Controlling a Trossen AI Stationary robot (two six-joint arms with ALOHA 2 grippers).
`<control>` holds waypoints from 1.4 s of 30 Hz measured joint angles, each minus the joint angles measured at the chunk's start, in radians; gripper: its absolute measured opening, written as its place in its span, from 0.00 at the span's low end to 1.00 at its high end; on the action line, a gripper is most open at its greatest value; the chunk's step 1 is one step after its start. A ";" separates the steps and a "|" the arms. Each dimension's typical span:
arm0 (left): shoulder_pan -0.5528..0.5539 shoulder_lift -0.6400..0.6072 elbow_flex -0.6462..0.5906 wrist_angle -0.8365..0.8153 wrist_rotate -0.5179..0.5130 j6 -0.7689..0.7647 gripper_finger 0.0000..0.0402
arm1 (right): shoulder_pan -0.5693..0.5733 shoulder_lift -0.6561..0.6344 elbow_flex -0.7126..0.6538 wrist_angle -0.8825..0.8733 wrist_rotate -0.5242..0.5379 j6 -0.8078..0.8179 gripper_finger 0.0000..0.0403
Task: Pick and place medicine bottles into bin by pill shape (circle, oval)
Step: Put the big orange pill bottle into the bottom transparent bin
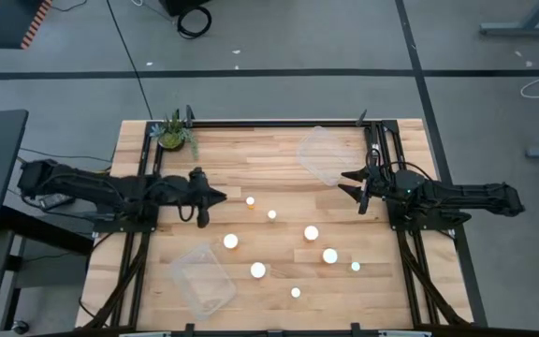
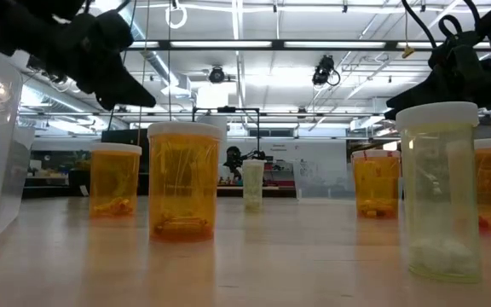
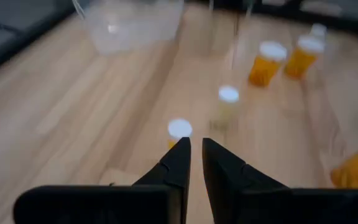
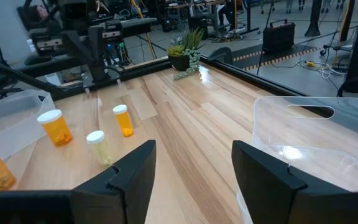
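Several orange medicine bottles with white caps stand upright on the wooden table, among them one (image 1: pixel 250 200), one (image 1: pixel 231 241) and one (image 1: pixel 312 232). My left gripper (image 1: pixel 221 197) hovers over the table's left part and slants down toward the nearest bottle (image 3: pixel 179 129). Its fingers (image 3: pixel 196 149) are open by a narrow gap and hold nothing. My right gripper (image 1: pixel 344 183) waits at the right, beside the far clear bin (image 1: pixel 324 154). It stands half open (image 4: pixel 194 155) and holds nothing. In the low view a pale bottle (image 2: pixel 437 192) stands closest.
A second clear bin (image 1: pixel 202 278) lies near the front left. A small potted plant (image 1: pixel 173 134) stands at the far left corner. Black frame rails (image 1: pixel 382 140) run along the table's sides. Bare wood lies between the bottles and the far edge.
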 joint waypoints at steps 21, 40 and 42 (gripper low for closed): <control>-0.172 0.456 0.454 -0.504 -0.001 -0.367 0.47 | 0.000 0.000 0.000 0.000 0.000 0.000 0.54; -0.261 0.676 0.712 -0.728 -0.001 -0.487 0.68 | 0.000 0.000 0.000 0.000 0.000 0.000 0.54; -0.262 0.676 0.712 -0.730 0.000 -0.486 0.72 | 0.000 0.000 0.000 0.000 0.000 0.000 0.54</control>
